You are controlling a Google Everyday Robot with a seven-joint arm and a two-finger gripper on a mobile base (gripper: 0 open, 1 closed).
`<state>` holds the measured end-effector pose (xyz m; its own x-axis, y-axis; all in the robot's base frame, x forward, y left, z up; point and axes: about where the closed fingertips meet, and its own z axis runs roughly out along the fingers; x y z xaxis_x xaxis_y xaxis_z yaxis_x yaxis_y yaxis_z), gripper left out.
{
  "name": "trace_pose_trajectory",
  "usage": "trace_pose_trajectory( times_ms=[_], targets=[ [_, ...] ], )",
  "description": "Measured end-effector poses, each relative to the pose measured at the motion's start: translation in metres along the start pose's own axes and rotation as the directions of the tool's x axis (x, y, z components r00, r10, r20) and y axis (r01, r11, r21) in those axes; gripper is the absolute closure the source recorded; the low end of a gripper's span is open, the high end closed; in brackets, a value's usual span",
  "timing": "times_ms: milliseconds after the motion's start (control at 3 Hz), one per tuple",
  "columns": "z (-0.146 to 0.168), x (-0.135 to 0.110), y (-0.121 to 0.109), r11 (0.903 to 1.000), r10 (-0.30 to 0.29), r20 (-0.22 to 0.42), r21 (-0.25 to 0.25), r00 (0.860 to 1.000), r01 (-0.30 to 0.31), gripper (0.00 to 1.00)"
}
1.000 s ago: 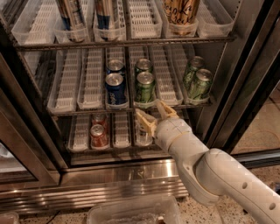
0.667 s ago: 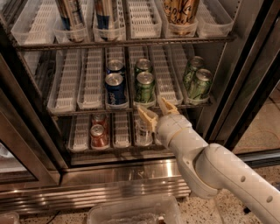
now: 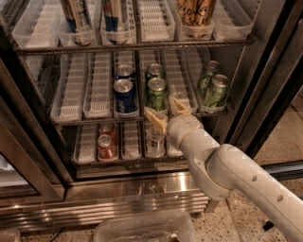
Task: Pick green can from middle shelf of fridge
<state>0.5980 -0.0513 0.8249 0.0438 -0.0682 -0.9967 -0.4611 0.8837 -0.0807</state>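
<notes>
The fridge point(image 3: 142, 184) stands open in front of me. Its middle shelf point(image 3: 94, 118) carries white slotted lane trays. A green can point(image 3: 156, 94) stands at the front of a centre lane, with a second green can point(image 3: 154, 72) behind it. Two more green cans point(image 3: 215, 92) lean at the shelf's right end. A blue can point(image 3: 124, 97) stands just left of the front green can. My gripper point(image 3: 168, 112) is open, its tan fingers point(image 3: 156, 120) spread just below and in front of the front green can, at the shelf's front edge. It holds nothing.
A red can point(image 3: 106, 146) and a clear can point(image 3: 155, 141) stand on the lower shelf. Tall cans point(image 3: 195, 12) stand on the top shelf. A dark door frame point(image 3: 270, 80) rises at the right. A clear plastic bin point(image 3: 142, 229) lies on the floor in front.
My gripper has moved slightly forward, to the middle shelf's front edge, just under the front green can. The cans have not moved.
</notes>
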Motion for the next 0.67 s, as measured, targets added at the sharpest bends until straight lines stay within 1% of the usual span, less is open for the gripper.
trace_pose_trajectory(
  times_ms=[667],
  targets=[
    [0.0195, 0.0036, 0.0043, 0.9995, 0.012, 0.012, -0.029, 1.0, -0.011, 0.35]
  ],
)
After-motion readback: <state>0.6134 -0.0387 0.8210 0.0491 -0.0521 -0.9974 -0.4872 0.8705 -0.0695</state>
